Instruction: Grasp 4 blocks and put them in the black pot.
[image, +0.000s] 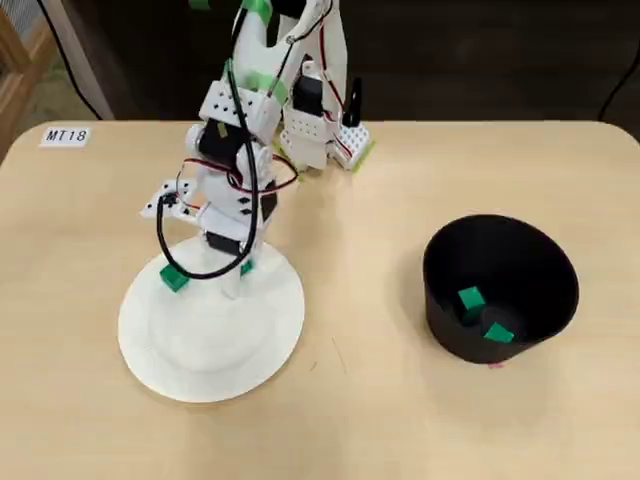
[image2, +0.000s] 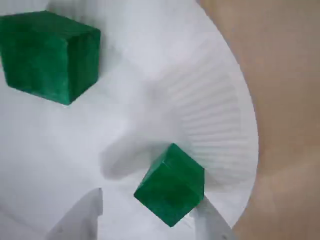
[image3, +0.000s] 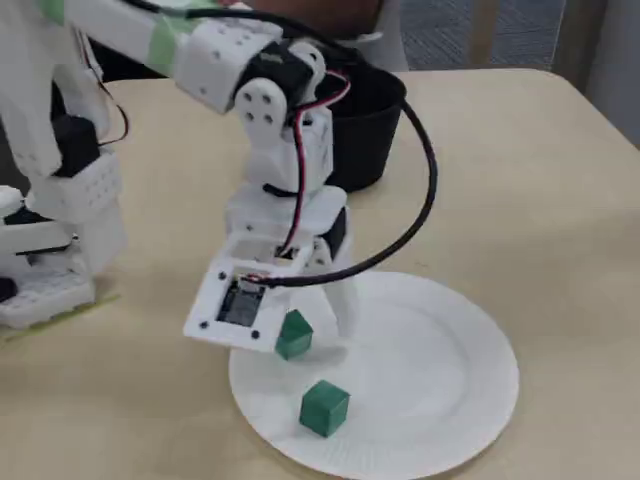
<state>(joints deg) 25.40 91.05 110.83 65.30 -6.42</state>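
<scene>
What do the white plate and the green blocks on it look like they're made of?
The plate looks like thin matte paper: its rim is pressed into fine radial ridges. The blocks are matte green with a faintly mottled surface and crisp edges, possibly painted wood or foam; the pictures do not settle which.

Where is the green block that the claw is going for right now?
It sits on the white paper plate, between the open gripper fingers in the wrist view; the block has another block nearby.

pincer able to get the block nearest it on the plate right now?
Probably yes. The pincer is open and straddles that block on the plate; nothing lies between. The other block sits well clear.
</scene>
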